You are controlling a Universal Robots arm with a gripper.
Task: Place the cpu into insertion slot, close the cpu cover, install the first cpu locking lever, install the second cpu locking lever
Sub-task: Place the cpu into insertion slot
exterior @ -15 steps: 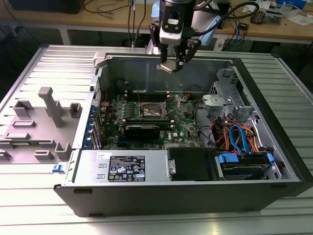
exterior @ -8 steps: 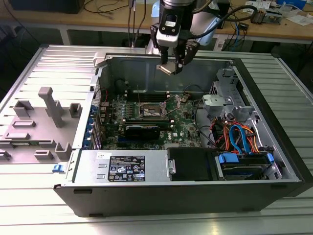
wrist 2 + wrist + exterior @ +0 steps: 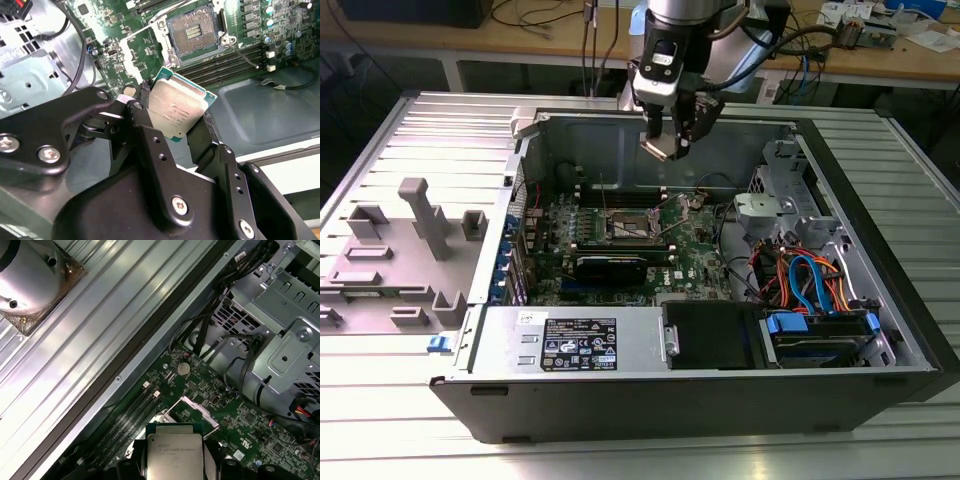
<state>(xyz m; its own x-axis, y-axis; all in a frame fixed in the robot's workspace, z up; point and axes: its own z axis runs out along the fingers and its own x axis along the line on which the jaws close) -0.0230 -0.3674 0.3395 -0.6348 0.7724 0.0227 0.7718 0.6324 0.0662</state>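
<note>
We see the gripper (image 3: 667, 142) hanging over the open computer case (image 3: 620, 400), above the far part of the green motherboard (image 3: 695, 245). Its black fingers (image 3: 145, 125) are clamped on the cpu (image 3: 176, 109), one against each of two opposite edges. The chip's silvery metal top faces the cameras in both wrist views, and its green border shows along the free edges. In the second wrist view the cpu sits tilted between the fingers.

The cpu is up in the air and well apart from the board. The insertion slot (image 3: 192, 31) lies bare on the motherboard, its dark centre and contact field open to view. The cpu cover (image 3: 141, 50) stands swung up just beside the slot, with green board showing through its square window. In the first wrist view we find the same cover (image 3: 197, 410) as a bright metal plate raised from the board.

Long dark memory slots (image 3: 231, 62) run alongside the socket. The case rests on a ribbed metal bench (image 3: 380, 430), and a grey fixture (image 3: 420, 225) stands on it at the exterior view's left.
</note>
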